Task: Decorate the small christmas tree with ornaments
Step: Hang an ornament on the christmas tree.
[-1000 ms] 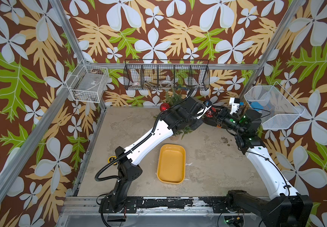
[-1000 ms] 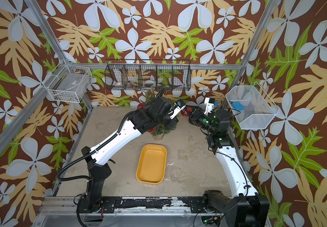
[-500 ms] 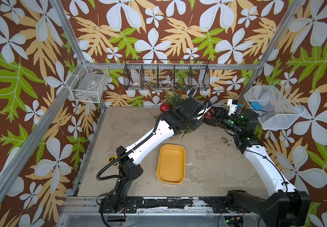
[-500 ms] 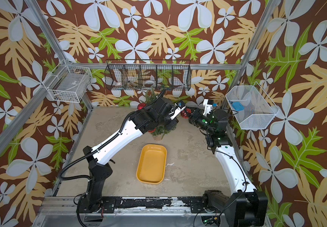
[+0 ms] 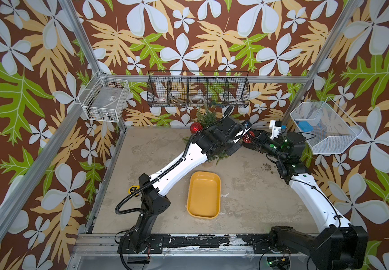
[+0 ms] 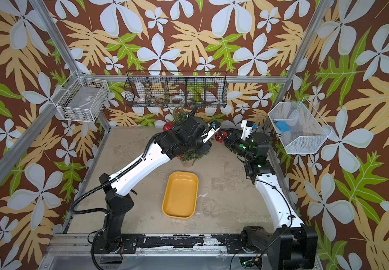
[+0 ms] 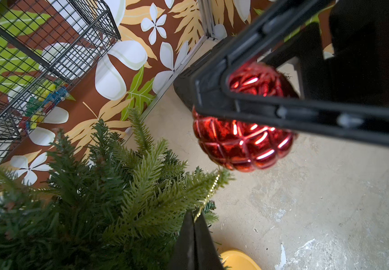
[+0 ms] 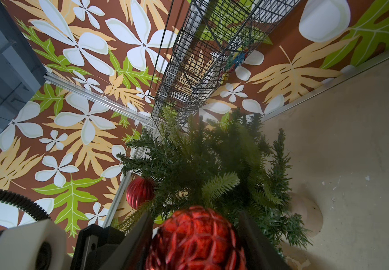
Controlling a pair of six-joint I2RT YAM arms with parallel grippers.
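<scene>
Red lattice bauble (image 7: 242, 145) sits clamped between the right gripper (image 8: 196, 225) fingers, just beside the tree (image 7: 109, 187). Its gold string (image 7: 208, 196) runs down to the left gripper (image 7: 194, 218), whose fingers are pinched tight on it. Tree stands at the back of the table (image 5: 247, 187), under the black basket (image 5: 198, 92). Ribbed bauble (image 5: 196, 127) hangs on its left side. Yellow tray (image 5: 203, 196) lies in front, apart.

Floral wallpaper walls (image 5: 189, 35), mottled beige floor (image 5: 247, 187), wire baskets (image 5: 198, 92)
</scene>
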